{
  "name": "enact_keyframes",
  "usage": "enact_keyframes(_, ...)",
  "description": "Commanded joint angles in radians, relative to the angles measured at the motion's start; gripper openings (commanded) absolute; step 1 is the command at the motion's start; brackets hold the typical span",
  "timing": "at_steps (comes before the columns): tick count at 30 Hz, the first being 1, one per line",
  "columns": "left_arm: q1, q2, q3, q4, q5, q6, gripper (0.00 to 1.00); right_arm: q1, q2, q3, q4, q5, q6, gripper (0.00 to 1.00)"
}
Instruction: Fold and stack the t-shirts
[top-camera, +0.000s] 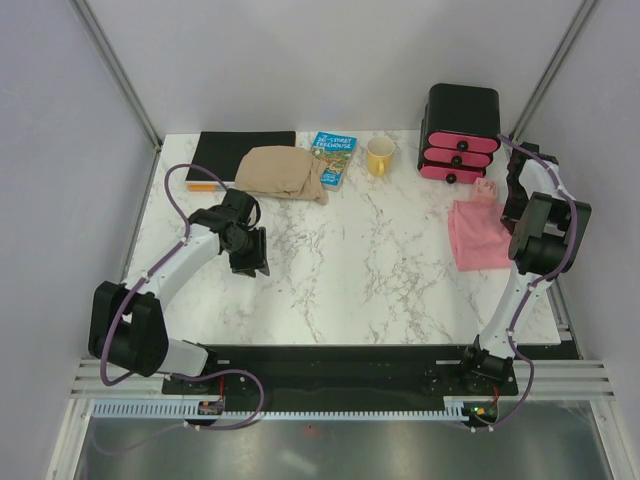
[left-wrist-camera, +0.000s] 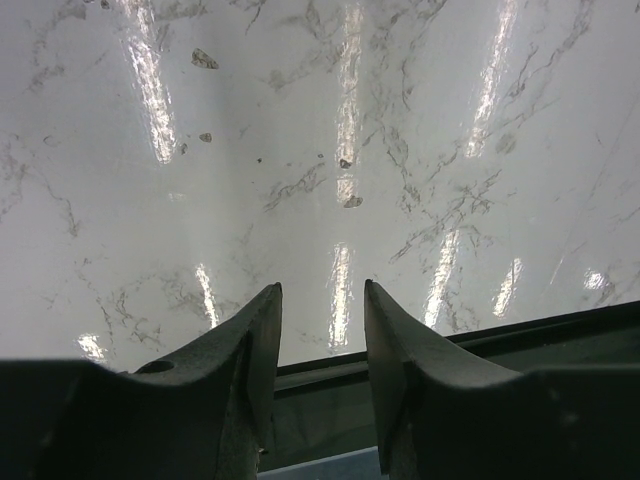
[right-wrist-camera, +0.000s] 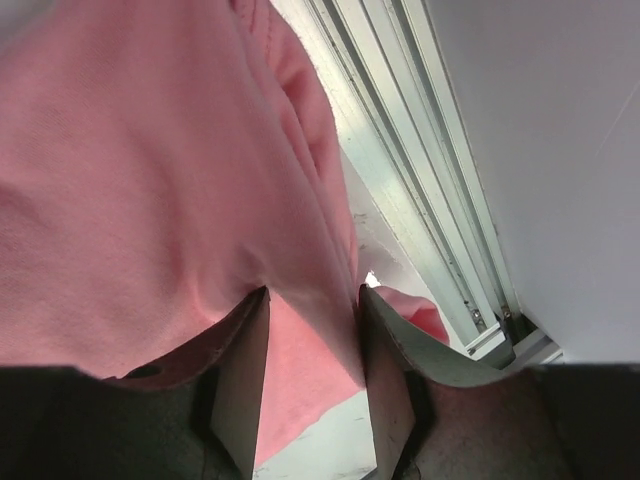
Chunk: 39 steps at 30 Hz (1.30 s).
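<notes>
**Right tool over the pink shirt's outer edge, left tool far across the marble**

The salmon-pink t-shirt (top-camera: 476, 238) lies flat, folded into a compact, roughly square shape. The right tool (right-wrist-camera: 312, 295) sits right over its outer side. In the wrist view the jaws stand a little apart with pink cloth filling the gap between them. They look parted rather than pinching, and the hem shows just past the fingers.

From that tool, nearly all of the shirt spreads toward the middle of the tabletop (top-camera: 380, 270). On the tool's other side the metal edge rail is close. I'd say any spreading or folding has to go inward, since there is little room outward.

Just beyond the shirt's far end stands the black box with pink drawer fronts (top-camera: 460, 140), close enough to crowd a pull in that direction.

The left tool (top-camera: 250, 258) is well apart from the shirt, with bare marble under it. Its jaws are slightly parted and hold nothing. Beyond it lies a tan cloth bundle (top-camera: 285, 172), with a book (top-camera: 332, 158) and a yellow mug (top-camera: 380, 156) just beside that. The marble looks slick, so the thin cloth should slide easily.
</notes>
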<state>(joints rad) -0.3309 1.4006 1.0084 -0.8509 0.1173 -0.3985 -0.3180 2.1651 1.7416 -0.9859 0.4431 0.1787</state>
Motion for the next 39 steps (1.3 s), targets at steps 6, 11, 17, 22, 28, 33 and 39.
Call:
enact_keyframes(6,0.003,0.023,0.036,0.006,0.028,0.032,0.45,0.014,-0.097,0.013,0.007,0.123,0.042,0.49)
enact_keyframes(11,0.003,0.017,0.035,0.007,0.028,0.033,0.45,0.037,-0.185,0.000,0.026,0.198,0.048,0.49)
enact_keyframes(17,0.001,0.012,0.033,0.006,0.031,0.027,0.45,0.077,-0.261,-0.020,0.075,0.087,0.036,0.48)
enact_keyframes(22,0.001,0.012,0.041,0.006,0.035,0.024,0.45,0.120,-0.205,-0.042,0.084,-0.030,0.053,0.43)
enact_keyframes(28,0.001,-0.011,0.029,0.003,0.030,0.016,0.45,0.152,-0.156,-0.143,0.148,-0.066,0.073,0.39)
enact_keyframes(33,0.001,-0.018,0.012,0.000,0.025,0.015,0.45,0.157,-0.114,-0.195,0.182,-0.072,0.079,0.36)
enact_keyframes(39,0.001,-0.009,0.021,-0.004,0.024,0.012,0.45,0.168,-0.080,-0.238,0.207,-0.113,0.081,0.34)
